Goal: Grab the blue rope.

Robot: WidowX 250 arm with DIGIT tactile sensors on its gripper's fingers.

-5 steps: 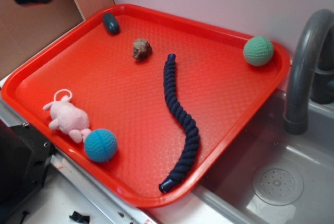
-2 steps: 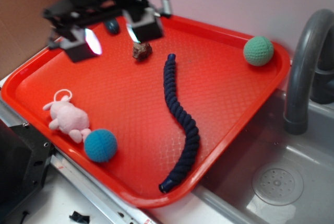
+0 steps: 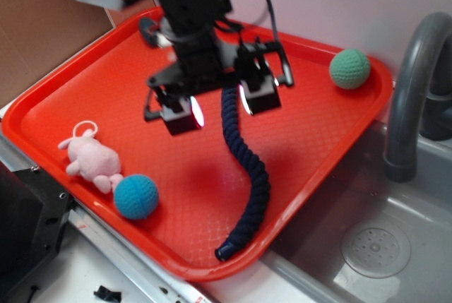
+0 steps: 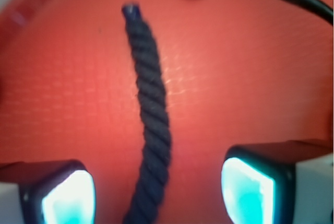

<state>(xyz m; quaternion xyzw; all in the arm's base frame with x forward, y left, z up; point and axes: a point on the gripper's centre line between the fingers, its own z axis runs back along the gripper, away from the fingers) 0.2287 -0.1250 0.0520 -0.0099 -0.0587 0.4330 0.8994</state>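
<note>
Since the earlier exterior frame, the gripper (image 3: 219, 105) had swung from the tray's (image 3: 85, 91) far corner to above the rope's (image 3: 244, 158) upper stretch, jaws spread and empty. That rope curved down the tray's middle to its near rim. At the wrist, the rope (image 4: 151, 125) ran between the glowing fingers (image 4: 68, 200), untouched.

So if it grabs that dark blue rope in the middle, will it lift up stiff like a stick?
Probably not. The blue rope already lies in a loose curve on the tray, so its ends would likely droop. Its thick twisted strands look soft and grippy, so the open gripper straddling it should hold without slipping.
</note>
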